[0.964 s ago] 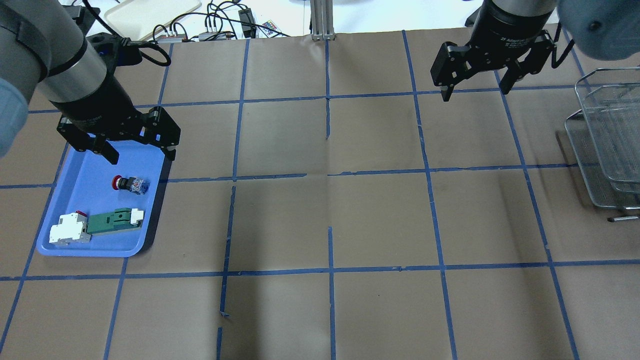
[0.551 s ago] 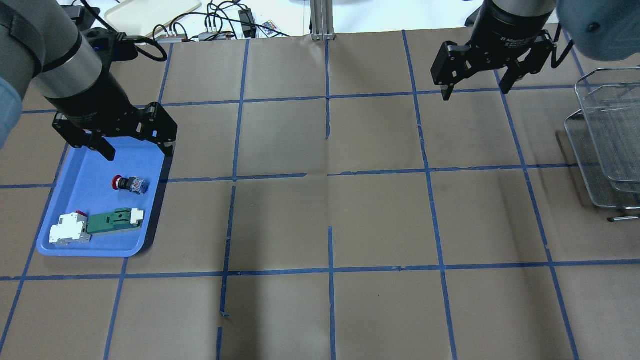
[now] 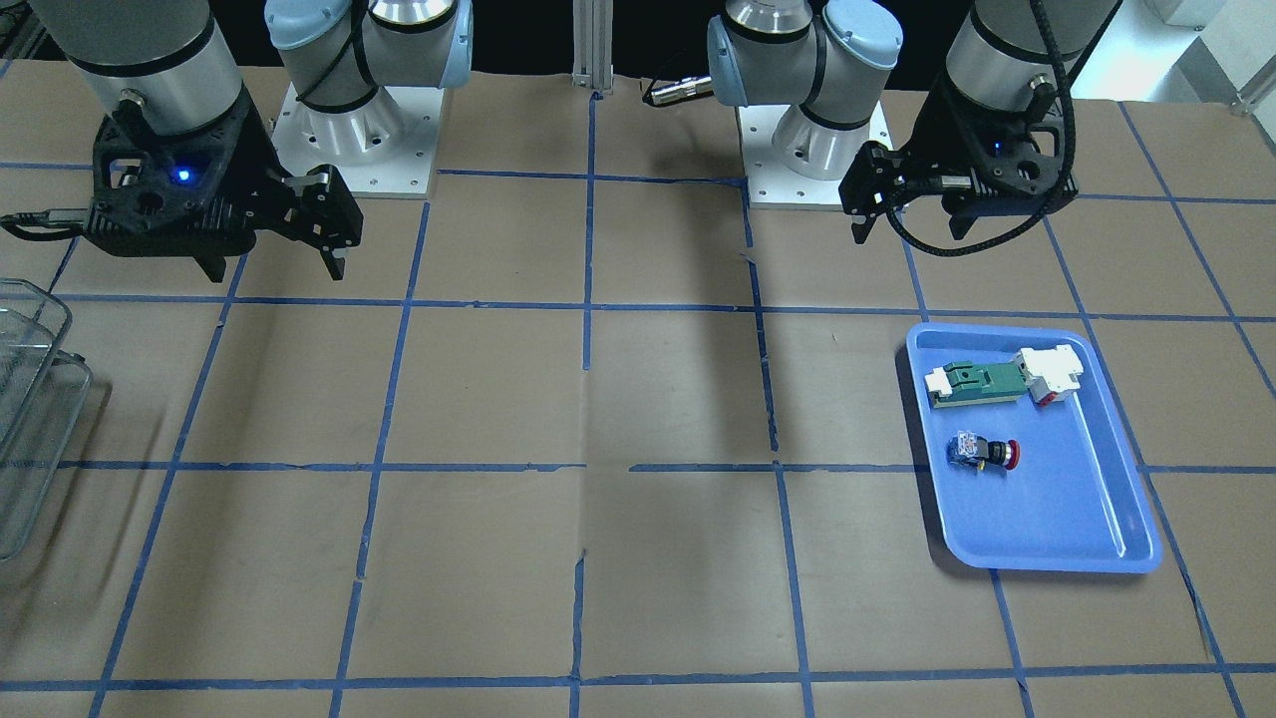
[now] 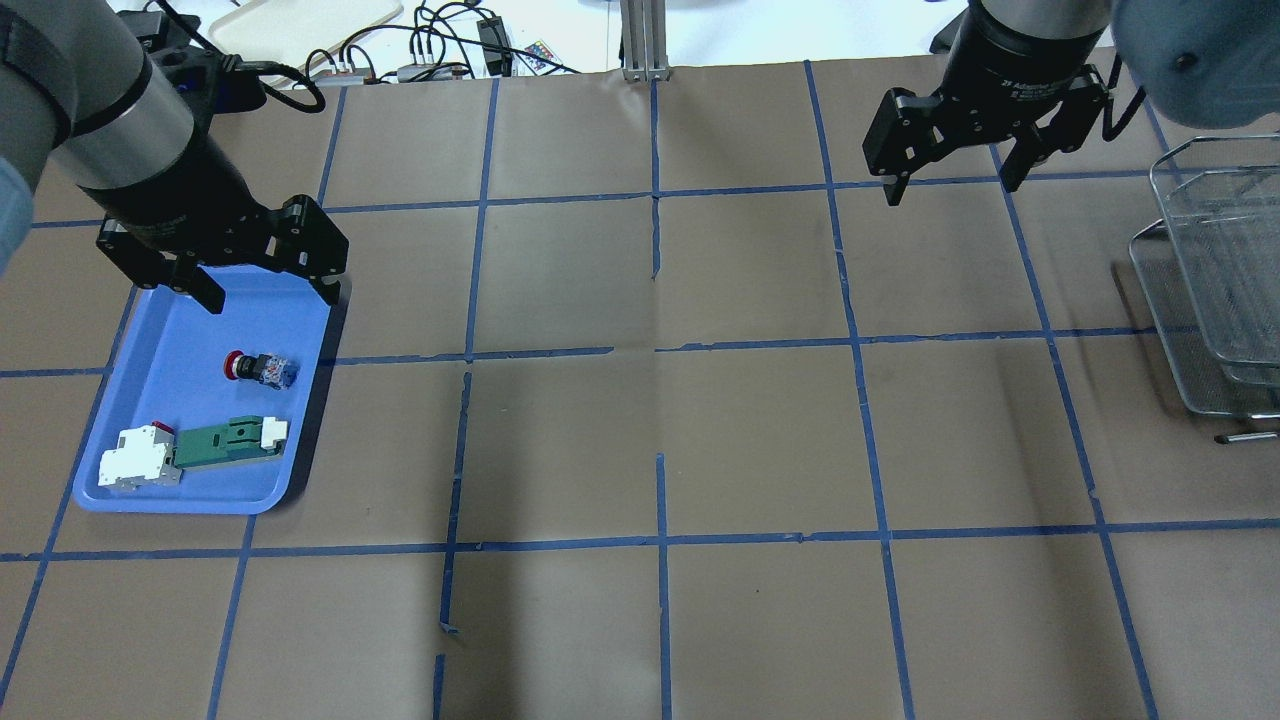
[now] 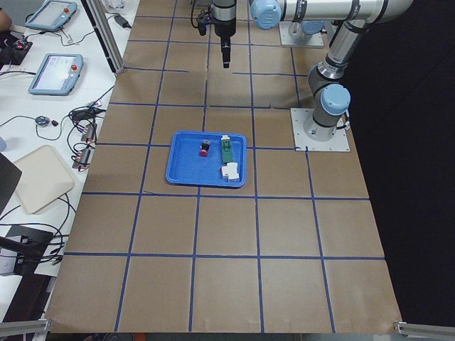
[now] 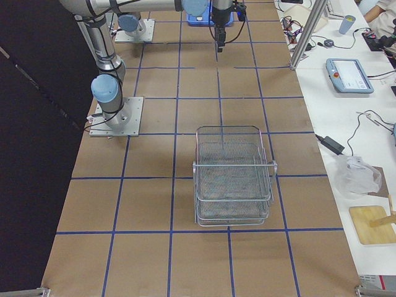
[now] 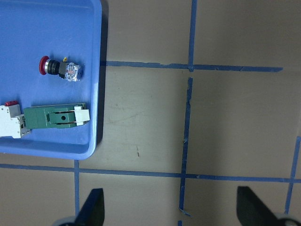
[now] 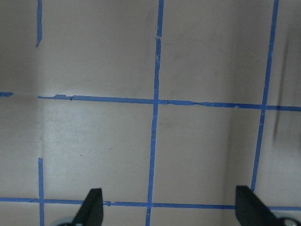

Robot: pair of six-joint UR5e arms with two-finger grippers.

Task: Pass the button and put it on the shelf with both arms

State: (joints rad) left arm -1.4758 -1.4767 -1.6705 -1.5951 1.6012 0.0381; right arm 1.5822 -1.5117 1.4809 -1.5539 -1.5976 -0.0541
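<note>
The button (image 4: pixel 258 367) lies on its side in the blue tray (image 4: pixel 180 330), red head pointing left; it also shows in the front view (image 3: pixel 982 453) and the left wrist view (image 7: pixel 59 68). My left gripper (image 4: pixel 272 297) is open and empty, held above the tray's far edge, apart from the button. My right gripper (image 4: pixel 950 188) is open and empty, above the far right of the table. The wire-mesh shelf (image 4: pixel 1215 290) stands at the right edge, also in the exterior right view (image 6: pixel 232 176).
A green-and-white flat part (image 4: pixel 225 443) and a white blocky part with a red tip (image 4: pixel 138 458) lie in the tray's near end. Cables (image 4: pixel 420 50) and an aluminium post (image 4: pixel 645 40) sit beyond the far edge. Blue tape lines cross the brown table.
My left gripper has drifted a little farther back and left, over the tray's far edge, still open. The right gripper has hardly moved. The button has not moved.
</note>
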